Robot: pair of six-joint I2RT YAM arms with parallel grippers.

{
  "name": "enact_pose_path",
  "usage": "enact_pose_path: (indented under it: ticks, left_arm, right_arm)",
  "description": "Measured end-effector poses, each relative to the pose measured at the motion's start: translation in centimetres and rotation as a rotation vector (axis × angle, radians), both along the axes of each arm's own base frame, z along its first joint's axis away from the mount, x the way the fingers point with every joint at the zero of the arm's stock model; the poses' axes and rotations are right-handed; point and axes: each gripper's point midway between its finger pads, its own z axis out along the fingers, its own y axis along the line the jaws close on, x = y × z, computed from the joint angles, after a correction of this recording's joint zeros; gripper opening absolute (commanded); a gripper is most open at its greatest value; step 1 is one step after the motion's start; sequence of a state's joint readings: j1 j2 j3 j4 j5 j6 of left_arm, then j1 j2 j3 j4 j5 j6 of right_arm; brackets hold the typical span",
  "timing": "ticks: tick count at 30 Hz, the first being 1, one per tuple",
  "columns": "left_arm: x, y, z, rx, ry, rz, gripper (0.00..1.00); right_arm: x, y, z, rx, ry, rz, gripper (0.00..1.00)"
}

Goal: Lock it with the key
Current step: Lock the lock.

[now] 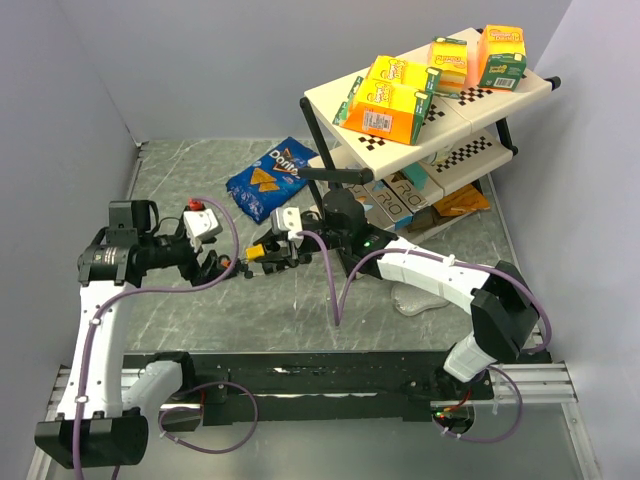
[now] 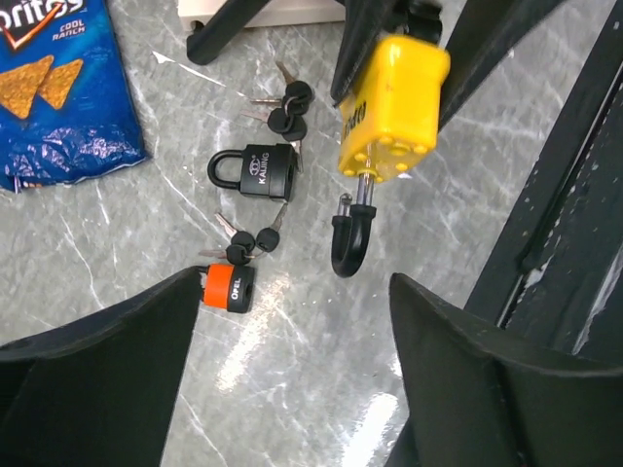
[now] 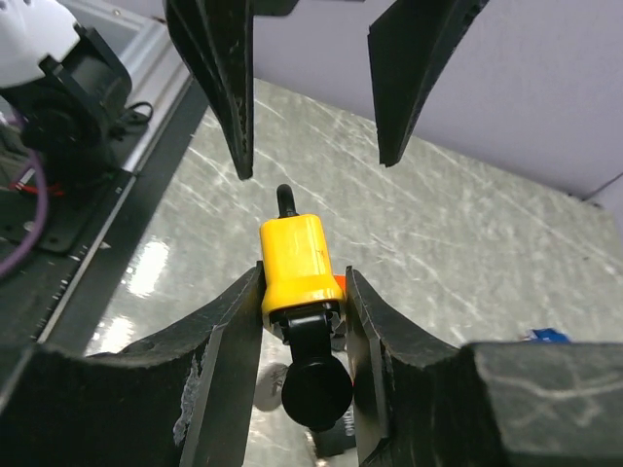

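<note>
Two flat sides of the yellow padlock point(image 3: 295, 261) are pinched by the right end effector point(image 3: 304, 292), which holds it clear above the surface point(image 2: 292, 389) with the shackle point(image 2: 348, 243) sprung out. The left end effector point(image 2: 295, 287) hangs beside it, spread wide and empty. The lock looks rigid, dense and smooth-cased, so probably slippery, and the shackle likely swings loose. The best purchase seems to be what looks like a black key head point(image 3: 316, 389) at the end opposite the shackle.
</note>
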State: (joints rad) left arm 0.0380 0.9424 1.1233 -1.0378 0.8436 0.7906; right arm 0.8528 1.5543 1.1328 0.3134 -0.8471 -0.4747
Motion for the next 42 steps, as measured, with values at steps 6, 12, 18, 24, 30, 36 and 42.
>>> enact_pose_path:
  ticks: [6,12,18,24,30,36,42]
  left_arm:
    - [0.0,-0.1,-1.1,0.011,-0.024,-0.028,0.62]
    - [-0.3,-0.8,-1.4,0.023,-0.033,-0.074,0.49]
    - [-0.7,-2.1,-1.3,0.022,-0.044,-0.136,0.48]
    - [-0.7,-2.7,-1.5,0.025,-0.052,-0.156,0.36]
    - [-0.7,-2.7,-1.6,0.03,-0.047,-0.157,0.33]
    - [-0.4,-2.5,-2.1,0.051,-0.04,-0.156,0.35]
    - [-0.2,-2.3,-2.6,0.066,-0.03,-0.156,0.32]
  right_arm:
    - [-0.3,0.0,0.0,-0.006,0.066,-0.004,0.0]
    - [-0.5,-0.1,-0.1,-0.01,0.108,-0.003,0.0]
    - [-0.6,-0.1,0.3,-0.008,0.126,-0.002,0.0]
    - [-0.5,0.1,1.0,0.005,0.126,0.0,0.0]
    - [-0.3,0.0,1.0,0.005,0.128,-0.004,0.0]
    - [-0.1,-0.2,1.0,0.005,0.125,-0.007,0.0]
    - [0.1,-0.3,1.0,0.003,0.123,-0.011,0.0]
